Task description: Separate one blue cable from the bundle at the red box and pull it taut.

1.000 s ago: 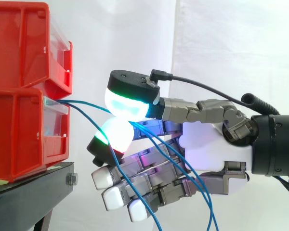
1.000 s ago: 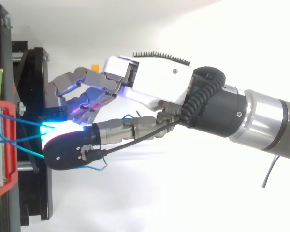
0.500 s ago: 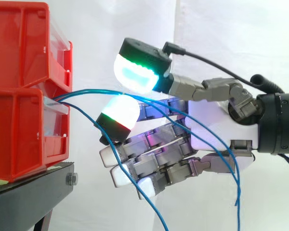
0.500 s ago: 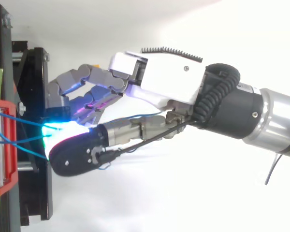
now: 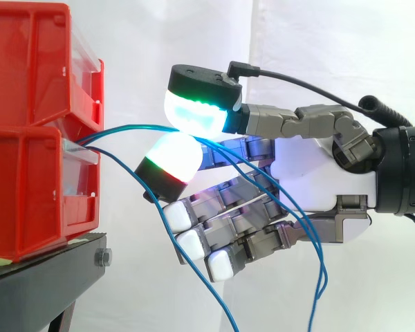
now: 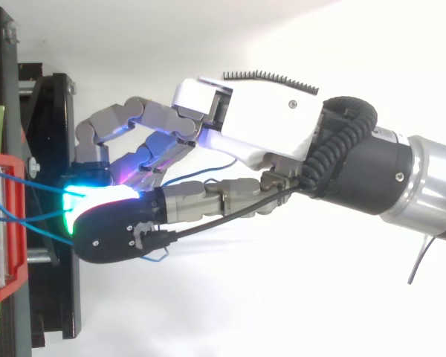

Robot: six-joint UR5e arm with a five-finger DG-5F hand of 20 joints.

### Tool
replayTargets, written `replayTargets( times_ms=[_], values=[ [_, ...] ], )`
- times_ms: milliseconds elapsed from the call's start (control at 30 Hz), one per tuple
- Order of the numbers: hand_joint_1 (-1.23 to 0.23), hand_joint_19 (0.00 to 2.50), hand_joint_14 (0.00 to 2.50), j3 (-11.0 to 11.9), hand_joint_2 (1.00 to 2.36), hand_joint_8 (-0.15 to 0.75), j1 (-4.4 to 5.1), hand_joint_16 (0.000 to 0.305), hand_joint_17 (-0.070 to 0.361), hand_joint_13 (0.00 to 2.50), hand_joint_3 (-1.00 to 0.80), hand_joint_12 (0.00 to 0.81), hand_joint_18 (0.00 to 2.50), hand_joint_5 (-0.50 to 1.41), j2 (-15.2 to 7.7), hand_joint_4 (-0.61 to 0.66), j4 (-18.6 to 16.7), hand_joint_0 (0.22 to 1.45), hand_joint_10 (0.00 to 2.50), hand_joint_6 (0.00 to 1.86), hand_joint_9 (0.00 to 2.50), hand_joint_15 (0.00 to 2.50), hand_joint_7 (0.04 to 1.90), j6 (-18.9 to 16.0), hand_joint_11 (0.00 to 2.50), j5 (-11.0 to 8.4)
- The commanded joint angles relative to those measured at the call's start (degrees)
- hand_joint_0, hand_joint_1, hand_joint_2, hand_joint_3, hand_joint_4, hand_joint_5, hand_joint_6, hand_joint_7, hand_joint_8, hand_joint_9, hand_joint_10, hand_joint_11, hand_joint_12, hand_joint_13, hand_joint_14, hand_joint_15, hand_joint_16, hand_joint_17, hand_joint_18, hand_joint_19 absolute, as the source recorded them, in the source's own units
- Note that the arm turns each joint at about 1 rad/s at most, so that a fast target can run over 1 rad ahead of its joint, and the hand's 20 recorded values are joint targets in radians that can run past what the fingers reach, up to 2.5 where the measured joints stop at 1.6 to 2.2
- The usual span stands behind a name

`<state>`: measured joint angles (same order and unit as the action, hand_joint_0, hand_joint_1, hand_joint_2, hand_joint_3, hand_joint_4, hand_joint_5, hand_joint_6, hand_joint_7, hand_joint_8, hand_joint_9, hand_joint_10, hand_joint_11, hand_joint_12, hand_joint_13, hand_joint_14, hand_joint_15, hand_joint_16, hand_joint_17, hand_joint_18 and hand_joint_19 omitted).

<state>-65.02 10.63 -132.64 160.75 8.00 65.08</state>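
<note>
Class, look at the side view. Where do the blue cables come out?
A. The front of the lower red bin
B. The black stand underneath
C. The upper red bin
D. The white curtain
A: the blue cables start at the top front edge of the lower red bin and run out to the right.

We see the hand (image 5: 318,187) with a smooth, glossy white plastic palm shell; its finger links look like matt grey metal, though they may be painted plastic; the fingertips (image 5: 194,114) are milky translucent plastic under matt black caps; the blue cable (image 5: 135,126) between them has a smooth, faintly shiny sheath; ahead of the fingertips, the red bins (image 5: 28,194) are glossy plastic on a matt black stand (image 5: 41,283); behind the hand hangs a matt white cloth curtain (image 5: 332,55).
</note>
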Motion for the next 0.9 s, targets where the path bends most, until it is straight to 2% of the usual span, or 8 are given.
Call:
replayTargets(
  times_ms=[0,267,400,567,700,867],
  values=[
    [-0.71,0.75,0.03,-0.02,1.02,0.323,0.01,0.057,0.128,0.95,-0.16,0.416,0.78,-0.20,-0.07,0.11,0.00,0.63,0.03,0.84,0.92,0.65,1.13,0.00,0.81,-0.04],
    [-0.77,0.74,0.03,-0.02,1.02,0.315,0.01,0.057,0.128,0.93,-0.28,0.412,0.77,-0.21,-0.07,0.12,0.09,0.66,0.03,0.84,0.88,0.66,1.12,0.00,0.83,-0.12],
    [-0.80,0.73,0.03,-0.02,1.00,0.314,0.09,0.058,0.129,0.93,-0.50,0.413,0.77,-0.22,0.02,0.15,0.09,0.63,0.02,0.85,0.88,0.66,1.15,0.00,0.84,-0.12],
    [-0.67,0.73,0.02,-0.02,1.00,0.336,0.09,0.062,0.139,0.95,-0.50,0.434,0.80,-0.22,-0.07,0.18,0.09,0.51,0.02,0.86,0.91,0.66,1.08,0.09,0.83,0.14],
    [-0.52,0.74,0.03,-0.02,1.00,0.345,0.09,0.062,0.140,0.98,-0.50,0.443,0.84,-0.21,-0.07,0.18,0.00,0.51,0.03,0.86,0.95,0.66,1.12,0.62,0.83,-0.04],
    [-0.43,0.74,0.02,-0.02,1.00,0.344,0.09,0.060,0.135,0.99,-0.50,0.434,0.83,-0.21,-0.07,0.18,0.09,0.55,0.03,0.87,0.96,0.67,1.12,0.62,0.84,0.05]
  ],
)
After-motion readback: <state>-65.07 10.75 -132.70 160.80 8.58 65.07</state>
